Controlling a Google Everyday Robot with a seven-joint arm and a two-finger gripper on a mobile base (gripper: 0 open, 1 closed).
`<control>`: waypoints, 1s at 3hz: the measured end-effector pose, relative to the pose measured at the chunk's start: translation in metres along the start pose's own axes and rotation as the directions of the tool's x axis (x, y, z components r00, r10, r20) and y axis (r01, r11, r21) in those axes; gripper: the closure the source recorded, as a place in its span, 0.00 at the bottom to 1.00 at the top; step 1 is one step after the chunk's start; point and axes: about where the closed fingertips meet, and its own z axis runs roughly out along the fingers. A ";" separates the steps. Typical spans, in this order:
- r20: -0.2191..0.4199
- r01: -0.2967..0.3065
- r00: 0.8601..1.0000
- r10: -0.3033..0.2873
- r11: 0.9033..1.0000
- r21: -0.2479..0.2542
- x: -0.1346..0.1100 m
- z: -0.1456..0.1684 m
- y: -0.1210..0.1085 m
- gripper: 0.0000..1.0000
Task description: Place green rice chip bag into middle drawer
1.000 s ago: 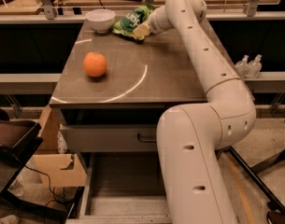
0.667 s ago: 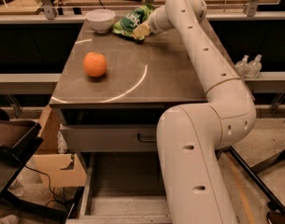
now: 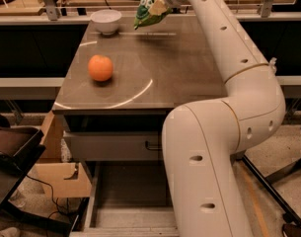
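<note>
Camera view, gripper [image 3: 162, 5] above far tabletop [image 3: 189, 63], jaws clamped on green rice chip bag [image 3: 147, 13], bag hanging clear

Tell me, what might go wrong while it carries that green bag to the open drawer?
The gripper holds the green rice chip bag by one side over the counter's far end; it could slip out. The middle drawer sits far below, partly hidden by the arm, so the bag might miss.

Steel-topped cabinet [image 3: 179, 68], speckled floor [image 3: 281, 152], cardboard box [image 3: 58, 174] at left, grey rail [image 3: 41, 19] behind
</note>
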 end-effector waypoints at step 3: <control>-0.025 0.117 0.993 -0.116 0.989 0.091 -0.038 -0.075 -0.041 1.00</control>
